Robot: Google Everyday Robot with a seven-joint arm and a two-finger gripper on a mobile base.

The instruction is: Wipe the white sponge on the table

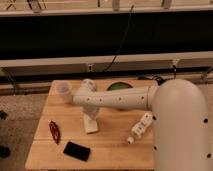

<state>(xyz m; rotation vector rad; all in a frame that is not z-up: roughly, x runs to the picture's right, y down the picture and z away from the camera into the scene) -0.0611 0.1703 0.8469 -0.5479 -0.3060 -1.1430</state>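
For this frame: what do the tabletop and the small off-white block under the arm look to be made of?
The light wooden table looks like bamboo or pale wood: lengthwise planks, faint sheen. The off-white rectangular sponge looks matte and soft-edged, likely foam. The gripper is down at it.

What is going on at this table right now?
A white robot arm reaches across the wooden table, its gripper pointing down onto the white sponge near the middle. Around it lie a red object, a black rectangle, a white bottle, a cup and a green bowl.
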